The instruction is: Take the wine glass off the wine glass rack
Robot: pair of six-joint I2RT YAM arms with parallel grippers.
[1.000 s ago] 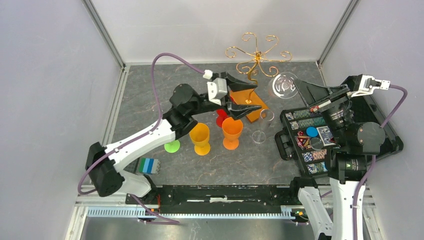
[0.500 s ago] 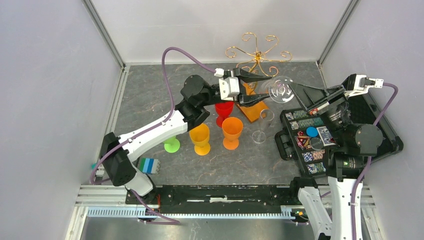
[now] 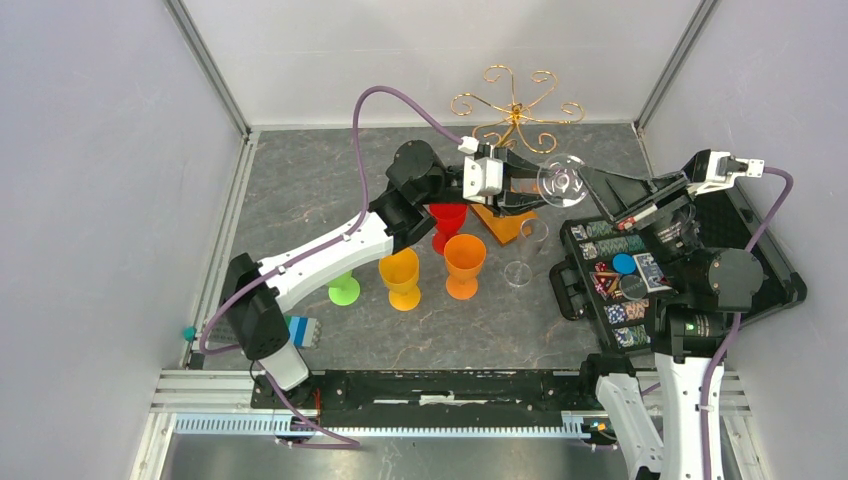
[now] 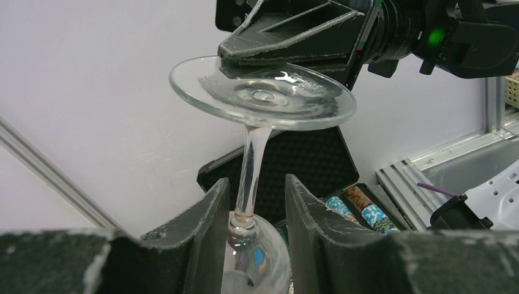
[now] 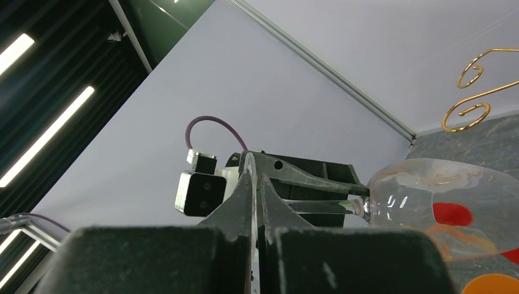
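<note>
left fingers (image 4: 205,239) closer, straddling wine glass (image 4: 251,165) stem

Fingers (image 5: 283,213) pinch wine glass (image 5: 437,190) foot — edge-on.

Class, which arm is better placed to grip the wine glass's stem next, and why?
Left. The left jaws straddle the wine glass stem with a gap to spare, while the right jaws are shut on the edge of its foot.

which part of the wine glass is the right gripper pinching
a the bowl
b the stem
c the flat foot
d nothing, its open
c: the right gripper is shut on the rim of the wine glass foot, seen edge-on between its fingers, while the left gripper only straddles the stem.
</note>
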